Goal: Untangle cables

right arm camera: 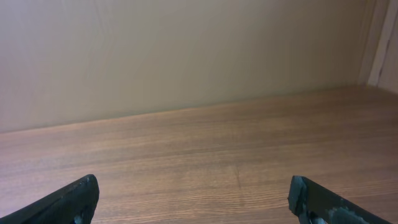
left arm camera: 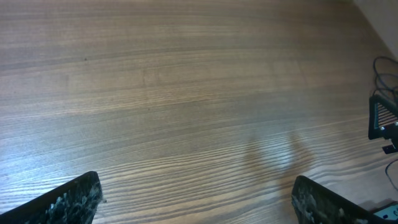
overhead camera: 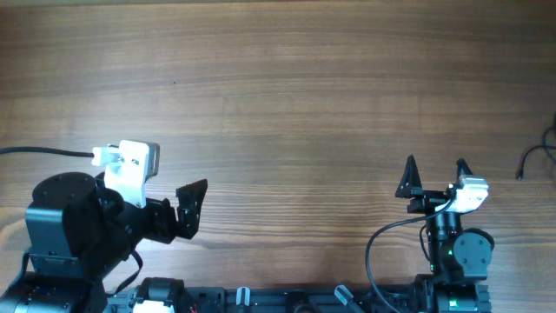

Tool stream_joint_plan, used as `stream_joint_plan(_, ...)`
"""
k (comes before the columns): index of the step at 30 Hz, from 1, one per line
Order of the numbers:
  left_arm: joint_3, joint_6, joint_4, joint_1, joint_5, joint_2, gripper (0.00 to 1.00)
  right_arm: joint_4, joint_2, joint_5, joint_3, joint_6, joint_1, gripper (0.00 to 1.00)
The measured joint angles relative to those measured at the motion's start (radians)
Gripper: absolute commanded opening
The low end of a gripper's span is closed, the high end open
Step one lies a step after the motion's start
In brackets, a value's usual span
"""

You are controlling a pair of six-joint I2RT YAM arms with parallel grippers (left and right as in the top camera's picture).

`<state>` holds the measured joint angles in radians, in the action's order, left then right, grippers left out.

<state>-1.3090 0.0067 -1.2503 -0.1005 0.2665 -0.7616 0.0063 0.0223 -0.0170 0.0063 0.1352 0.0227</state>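
Observation:
Only a small part of the cables [overhead camera: 528, 161] shows: thin dark cords curl in at the table's far right edge, one ending in a small plug. In the left wrist view the same cables [left arm camera: 382, 67] loop at the right border, beyond the right arm's finger [left arm camera: 380, 117]. My left gripper [overhead camera: 196, 209] sits at the near left, pointing right, open and empty [left arm camera: 196, 196]. My right gripper [overhead camera: 435, 167] stands at the near right, pointing away, open with bare wood between its fingers [right arm camera: 194, 193]. Both are well away from the cables.
The wooden table [overhead camera: 278, 96] stretches across the view. A thicker black arm cable [overhead camera: 43, 152] runs in from the left edge, and another [overhead camera: 378, 243] loops beside the right arm's base. A beige wall [right arm camera: 186, 56] rises behind the table's far edge.

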Motion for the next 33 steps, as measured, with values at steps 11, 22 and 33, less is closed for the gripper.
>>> stream_joint_plan(11,0.000,0.000,0.036,0.000,0.000,0.000,1.00,0.000,0.000,-0.011,0.000,0.004,0.000,1.00)
stream_joint_plan(22,0.002,-0.031,0.171,0.000,-0.001,0.220,1.00,0.001,-0.002,-0.013,0.000,0.004,0.000,1.00)
stream_joint_plan(33,-0.002,-0.246,-0.044,0.000,-0.087,0.571,1.00,0.001,-0.005,-0.014,0.000,0.004,0.000,1.00)
